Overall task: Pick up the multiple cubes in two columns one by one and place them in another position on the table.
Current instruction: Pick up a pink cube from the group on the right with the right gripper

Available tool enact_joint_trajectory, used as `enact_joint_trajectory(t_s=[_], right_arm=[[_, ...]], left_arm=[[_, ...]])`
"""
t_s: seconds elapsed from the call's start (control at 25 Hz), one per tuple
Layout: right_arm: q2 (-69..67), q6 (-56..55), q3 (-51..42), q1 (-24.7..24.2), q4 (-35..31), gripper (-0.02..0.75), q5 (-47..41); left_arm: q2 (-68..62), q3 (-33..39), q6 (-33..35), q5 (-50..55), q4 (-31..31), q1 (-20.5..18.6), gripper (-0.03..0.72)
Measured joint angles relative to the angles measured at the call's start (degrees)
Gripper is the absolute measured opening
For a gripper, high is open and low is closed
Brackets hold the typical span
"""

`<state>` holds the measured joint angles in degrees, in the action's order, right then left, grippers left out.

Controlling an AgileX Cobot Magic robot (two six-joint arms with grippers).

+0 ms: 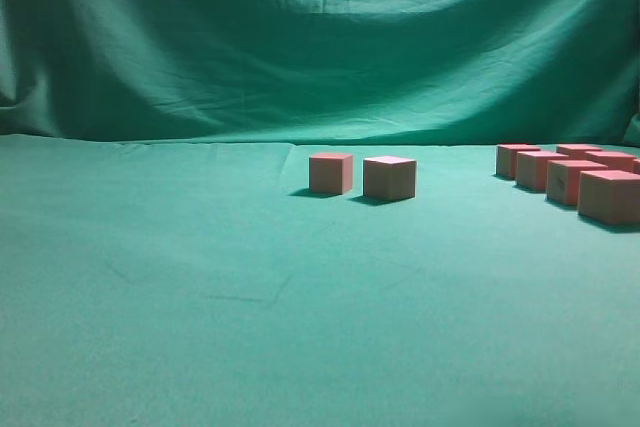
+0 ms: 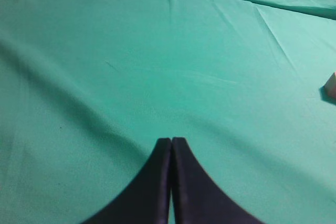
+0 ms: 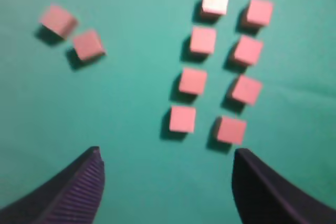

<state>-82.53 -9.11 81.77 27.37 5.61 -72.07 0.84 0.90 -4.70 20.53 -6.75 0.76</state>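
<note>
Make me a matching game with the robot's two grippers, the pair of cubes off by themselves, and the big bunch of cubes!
Things:
1. left gripper
2. right gripper
3. two separate cubes
4. eight cubes

States:
A. lined up in two columns
B. fingers pressed together
C. fingers wide apart, nothing between them
D. side by side, away from the columns

Pairs: 1-B, 2-C, 3-D, 4-A

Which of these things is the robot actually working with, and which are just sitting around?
Part of the job:
- two-column cubes, eight, waiting
- two separate cubes, set apart
- table, where they go
- right gripper, open, empty, above the columns

Just there:
- green backdrop
- left gripper, shut, holding nothing
</note>
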Motion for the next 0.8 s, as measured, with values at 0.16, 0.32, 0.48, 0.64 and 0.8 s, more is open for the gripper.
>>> enact_joint_trajectory(t_s=[0.16, 0.32, 0.48, 0.64, 0.8], right_arm=[[0.3, -2.3, -12.8, -3.3, 0.0, 0.507, 3.0], [0.3, -5.3, -22.4, -4.0, -0.6, 0.507, 15.1], [-1.8, -6.9, -25.8, -4.0, -0.7, 0.507, 22.9], [-5.9, -7.2, -26.2, -4.0, -0.7, 0.507, 26.1], [-9.6, -7.2, -26.3, -4.0, -0.7, 0.507, 29.8]], left_arm=[[0.0, 0.0, 0.0, 0.0, 0.0, 0.0, 0.0], [0.0, 0.0, 0.0, 0.0, 0.0, 0.0, 0.0], [0.0, 0.0, 0.0, 0.0, 0.0, 0.0, 0.0], [0.0, 0.0, 0.0, 0.0, 0.0, 0.0, 0.0], [0.0, 0.0, 0.0, 0.0, 0.0, 0.0, 0.0]])
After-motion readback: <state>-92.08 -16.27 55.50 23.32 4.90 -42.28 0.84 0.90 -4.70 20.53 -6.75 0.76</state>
